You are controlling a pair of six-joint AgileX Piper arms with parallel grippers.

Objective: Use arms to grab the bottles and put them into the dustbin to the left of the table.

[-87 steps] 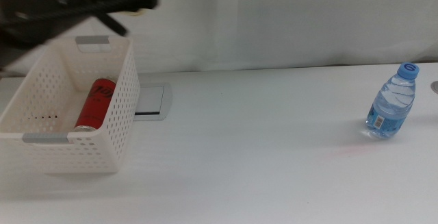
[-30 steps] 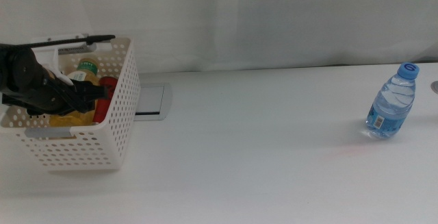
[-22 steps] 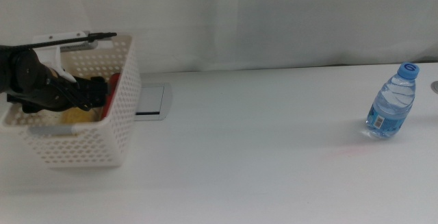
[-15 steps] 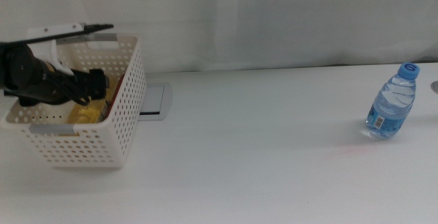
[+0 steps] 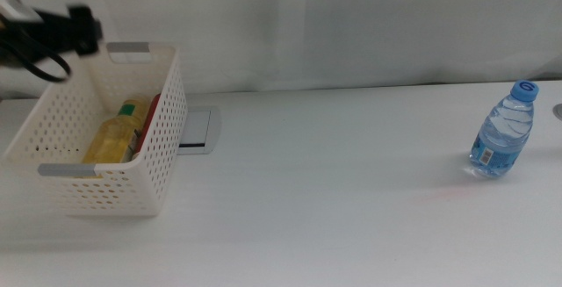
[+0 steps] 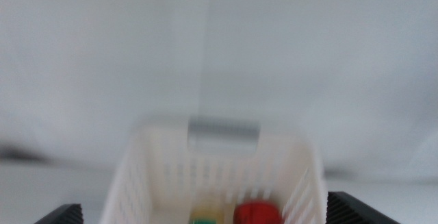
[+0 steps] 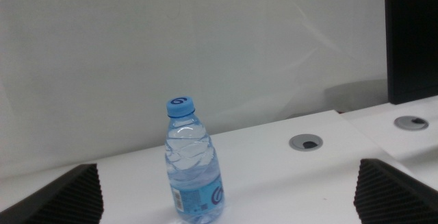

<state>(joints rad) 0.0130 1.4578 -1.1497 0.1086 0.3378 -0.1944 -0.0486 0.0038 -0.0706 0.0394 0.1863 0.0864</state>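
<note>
The white perforated dustbin (image 5: 162,111) stands at the table's left. Inside it lie the yellow-drink bottle (image 5: 112,138) and the red can (image 5: 151,116), side by side. My left arm (image 5: 53,25) is a dark blur above the dustbin's far left corner. In the left wrist view the left gripper (image 6: 205,214) is open and empty above the blurred dustbin (image 6: 222,133), with the red can (image 6: 259,213) below. The clear water bottle (image 5: 502,133) with a blue cap stands upright at the far right. My right gripper (image 7: 233,196) is open, facing the water bottle (image 7: 195,176) from a short way off.
A flat grey-white plate (image 5: 195,131) lies on the table just right of the dustbin. Two round cable holes (image 7: 306,142) sit in the tabletop behind the water bottle, and a black screen (image 7: 410,39) stands beyond them. A white curtain backs the table.
The left arm has lifted out of the dustbin and let go of the yellow-drink bottle, which now lies beside the red can. The dustbin shifted slightly right.
</note>
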